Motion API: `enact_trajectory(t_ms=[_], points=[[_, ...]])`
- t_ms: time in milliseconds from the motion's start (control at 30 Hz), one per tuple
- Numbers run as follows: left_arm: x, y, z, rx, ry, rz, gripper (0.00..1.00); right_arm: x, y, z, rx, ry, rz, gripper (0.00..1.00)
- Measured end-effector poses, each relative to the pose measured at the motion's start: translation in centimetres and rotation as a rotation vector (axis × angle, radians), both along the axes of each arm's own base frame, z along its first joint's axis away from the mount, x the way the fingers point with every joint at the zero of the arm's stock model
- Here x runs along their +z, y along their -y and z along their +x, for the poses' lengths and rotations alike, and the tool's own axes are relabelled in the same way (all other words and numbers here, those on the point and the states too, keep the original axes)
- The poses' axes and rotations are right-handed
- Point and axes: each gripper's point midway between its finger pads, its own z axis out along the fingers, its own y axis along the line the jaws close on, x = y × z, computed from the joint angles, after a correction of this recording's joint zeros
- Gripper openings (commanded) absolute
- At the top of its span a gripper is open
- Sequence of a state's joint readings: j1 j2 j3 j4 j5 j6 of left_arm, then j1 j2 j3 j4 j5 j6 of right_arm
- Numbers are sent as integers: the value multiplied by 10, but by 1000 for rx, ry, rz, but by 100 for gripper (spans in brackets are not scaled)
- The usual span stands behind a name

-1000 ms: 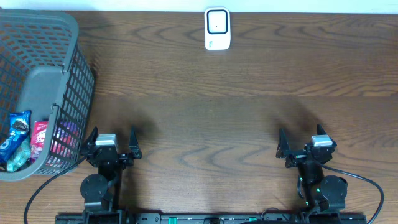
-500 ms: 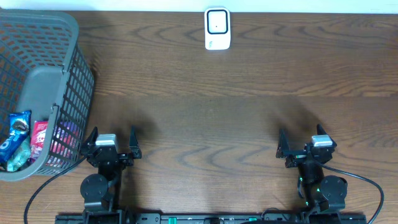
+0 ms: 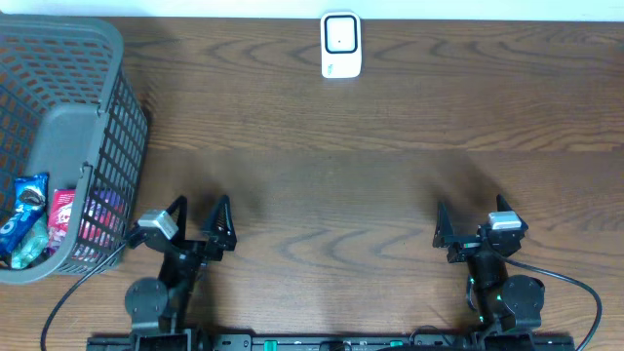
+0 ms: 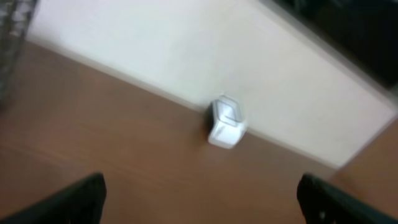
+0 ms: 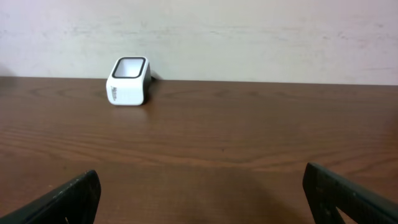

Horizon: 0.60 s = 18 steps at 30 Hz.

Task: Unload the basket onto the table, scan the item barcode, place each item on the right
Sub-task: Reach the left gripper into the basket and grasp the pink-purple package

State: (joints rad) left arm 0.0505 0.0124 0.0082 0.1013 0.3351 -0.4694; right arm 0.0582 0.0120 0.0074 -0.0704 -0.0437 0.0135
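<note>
A white barcode scanner (image 3: pixel 340 45) stands at the far edge of the table, in the middle; it also shows in the left wrist view (image 4: pixel 225 121) and the right wrist view (image 5: pixel 129 81). The items are snack packets in the grey basket (image 3: pixel 125 127) at the left: a blue one (image 3: pixel 21 216) and a pink one (image 3: pixel 61 216). My left gripper (image 3: pixel 201 214) (image 4: pixel 202 202) is open and empty near the front edge, just right of the basket. My right gripper (image 3: pixel 472 222) (image 5: pixel 202 199) is open and empty at the front right.
The basket takes up the left side of the table, and its wall is close to the left arm. A pale wall (image 5: pixel 249 31) runs behind the scanner. Cables trail from both grippers at the front edge.
The left arm has swung and tilted, its gripper shifting slightly right and turning; its wrist view is blurred. The right arm has not moved.
</note>
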Motion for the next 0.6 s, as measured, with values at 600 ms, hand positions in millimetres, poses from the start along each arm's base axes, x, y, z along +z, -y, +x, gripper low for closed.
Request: enact_trajectory(t_ms=[600], points=[[231,6,-45,-12,543,79,98,0,0,0,0,0,0,99]])
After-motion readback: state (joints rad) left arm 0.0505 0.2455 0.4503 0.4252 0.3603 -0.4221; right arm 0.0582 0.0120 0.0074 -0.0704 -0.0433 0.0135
